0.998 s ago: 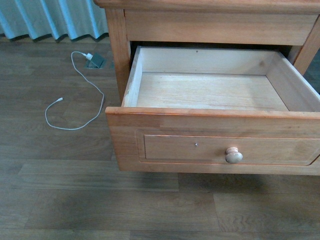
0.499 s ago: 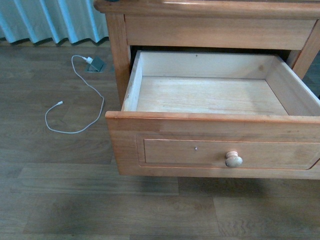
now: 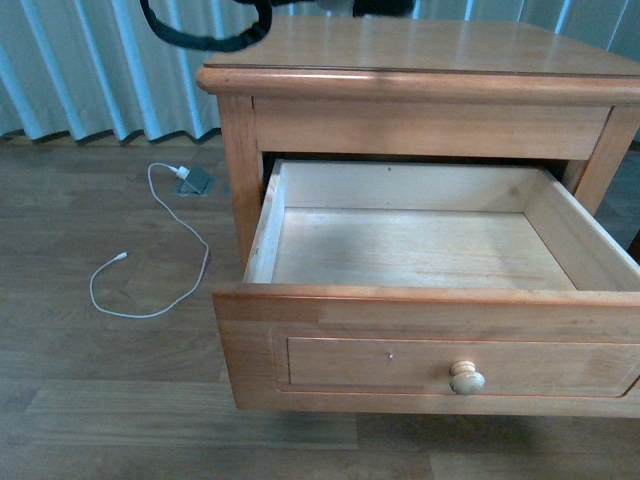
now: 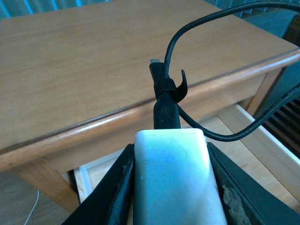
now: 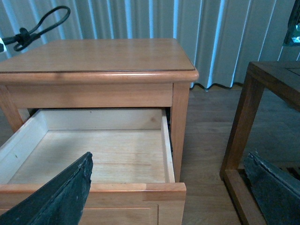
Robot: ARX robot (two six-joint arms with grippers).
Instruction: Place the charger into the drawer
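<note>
Left end effector (image 4: 171,190) clamping charger (image 4: 169,168), drawer (image 3: 330,320) pulled open

Glossy white plastic charger (image 4: 171,178); pale, matt bare-wood drawer (image 3: 420,250).

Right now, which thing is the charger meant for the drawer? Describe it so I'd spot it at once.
Look at the wooden nightstand with its drawer pulled open. Above the nightstand's top, the left gripper clamps a small white cube, the charger. A thin black looped cable runs from it, unlike the long white cable lying on the floor beside the nightstand.
</note>
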